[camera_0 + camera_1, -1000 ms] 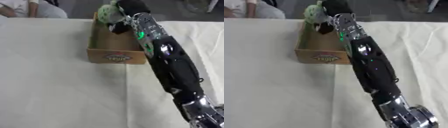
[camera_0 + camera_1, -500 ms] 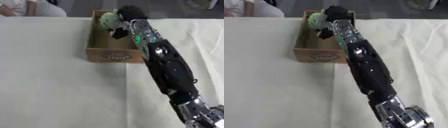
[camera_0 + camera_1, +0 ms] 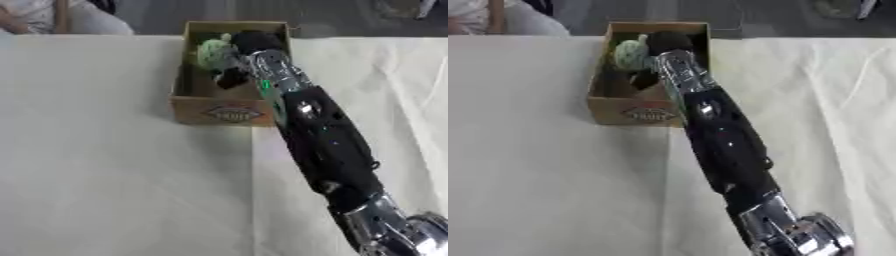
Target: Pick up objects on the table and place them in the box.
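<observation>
A brown cardboard box (image 3: pixel 229 114) stands at the far middle of the table, its printed front wall facing me. My right arm reaches up the picture from the lower right, and my right hand (image 3: pixel 243 48) hangs over the box's inside. Its fingers are curled round a pale green, rounded object (image 3: pixel 211 51), which sits above the box's left half. Whether the object touches the box floor is hidden. My left hand shows in neither view.
A cream cloth (image 3: pixel 96 165) covers the table, with a seam running down from the box. A person sits beyond the far left edge (image 3: pixel 52 17). Dark floor lies past the table's far edge.
The box sits at about the same place in view. My right hand with the green object has come down from the box's far rim into the box.
</observation>
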Action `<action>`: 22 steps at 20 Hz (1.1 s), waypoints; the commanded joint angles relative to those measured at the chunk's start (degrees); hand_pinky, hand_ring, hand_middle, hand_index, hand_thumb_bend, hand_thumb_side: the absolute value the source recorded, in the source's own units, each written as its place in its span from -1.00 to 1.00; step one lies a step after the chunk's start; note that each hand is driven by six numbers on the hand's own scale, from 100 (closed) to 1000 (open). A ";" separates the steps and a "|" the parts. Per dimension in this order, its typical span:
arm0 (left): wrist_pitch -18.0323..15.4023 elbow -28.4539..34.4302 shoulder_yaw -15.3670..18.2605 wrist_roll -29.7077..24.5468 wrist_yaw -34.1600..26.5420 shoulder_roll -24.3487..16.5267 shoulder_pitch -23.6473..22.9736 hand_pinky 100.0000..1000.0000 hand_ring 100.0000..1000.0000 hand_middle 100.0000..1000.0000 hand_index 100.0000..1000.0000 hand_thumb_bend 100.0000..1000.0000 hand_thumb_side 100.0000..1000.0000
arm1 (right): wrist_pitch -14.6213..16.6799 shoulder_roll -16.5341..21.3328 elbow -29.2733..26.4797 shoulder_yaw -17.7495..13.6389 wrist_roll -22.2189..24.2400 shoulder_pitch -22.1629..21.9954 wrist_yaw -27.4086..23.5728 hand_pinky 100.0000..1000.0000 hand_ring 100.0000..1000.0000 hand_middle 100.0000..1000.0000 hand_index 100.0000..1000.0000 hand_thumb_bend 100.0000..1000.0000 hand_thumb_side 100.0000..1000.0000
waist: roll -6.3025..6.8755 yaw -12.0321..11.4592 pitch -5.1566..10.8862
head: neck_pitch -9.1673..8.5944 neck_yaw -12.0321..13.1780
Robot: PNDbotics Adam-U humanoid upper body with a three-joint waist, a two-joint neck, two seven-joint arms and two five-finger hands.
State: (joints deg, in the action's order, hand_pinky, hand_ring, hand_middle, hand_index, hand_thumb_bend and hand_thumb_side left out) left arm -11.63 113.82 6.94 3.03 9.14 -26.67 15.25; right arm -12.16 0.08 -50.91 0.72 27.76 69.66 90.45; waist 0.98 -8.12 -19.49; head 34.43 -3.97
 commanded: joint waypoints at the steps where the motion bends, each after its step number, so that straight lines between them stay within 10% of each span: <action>1: -0.12 0.77 0.25 -0.24 -0.30 -0.97 0.67 0.07 0.29 0.14 0.72 -1.00 1.00 | -0.52 -0.20 -0.59 -0.41 0.93 1.82 0.82 0.68 0.76 0.29 0.73 -1.00 0.44 | 0.23 -0.13 1.15 | -0.67 -0.15; 4: -0.09 0.77 0.27 -0.26 -0.40 -1.00 0.61 0.07 0.29 0.14 0.72 -1.00 1.00 | -1.50 -0.24 -0.76 -0.41 1.23 1.93 1.84 0.70 0.83 0.40 0.88 -0.88 0.59 | 0.17 -0.17 1.31 | -0.71 -0.15; 5: -0.08 0.77 0.28 -0.25 -0.44 -1.02 0.60 0.07 0.29 0.14 0.72 -1.00 1.00 | -1.83 -0.25 -0.86 -0.45 1.30 1.99 2.17 0.71 0.86 0.43 0.96 -0.47 0.51 | 0.16 -0.17 1.38 | -0.76 -0.15; 7: -0.08 0.77 0.29 -0.24 -0.53 -1.05 0.57 0.07 0.29 0.14 0.73 -1.00 1.00 | -2.44 -0.31 -1.13 -0.55 1.36 2.07 2.67 0.72 0.86 0.41 0.96 -0.25 0.42 | 0.14 -0.16 1.49 | -0.79 -0.14; 22: -0.05 0.77 0.49 -0.05 -1.04 -1.30 0.03 0.07 0.29 0.14 0.72 -1.00 1.00 | -3.00 0.61 -6.58 -0.24 0.73 2.96 1.45 0.73 0.87 0.39 0.96 -0.10 0.36 | 0.29 0.17 2.51 | -0.71 0.14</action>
State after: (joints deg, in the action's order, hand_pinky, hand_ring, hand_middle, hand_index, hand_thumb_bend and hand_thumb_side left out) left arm -11.67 113.82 6.95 2.95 8.38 -26.67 15.07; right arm -15.46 -0.20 -55.37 0.22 28.70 70.90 92.50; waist 0.95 -7.87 -18.41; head 34.15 -3.94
